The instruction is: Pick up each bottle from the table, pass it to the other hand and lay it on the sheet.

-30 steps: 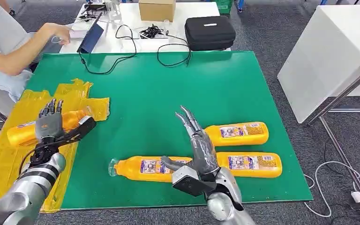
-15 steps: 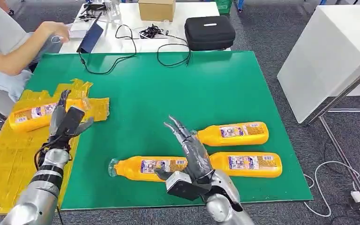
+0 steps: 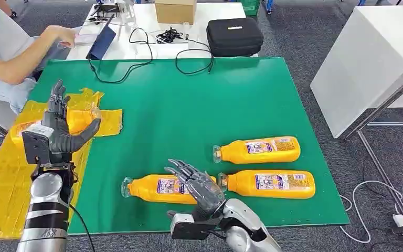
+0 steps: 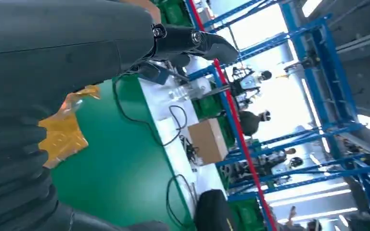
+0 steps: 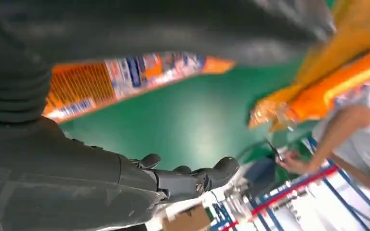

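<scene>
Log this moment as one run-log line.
left hand: open, raised over yellow sheet | right hand: open, over nearest orange bottle | bottles on green mat: three

A green table (image 3: 189,100) is carrying three orange bottles, all lying on their sides near its front edge. One bottle (image 3: 257,150) is lying farthest back, a second bottle (image 3: 270,184) is lying just in front of it, and a third bottle (image 3: 155,189) is lying to their left, cap pointing left. A crinkled yellow sheet (image 3: 0,178) is covering the table's left end, and a fourth bottle (image 3: 78,122) is lying on it. Black cables (image 3: 136,58) are trailing over the far edge.
</scene>
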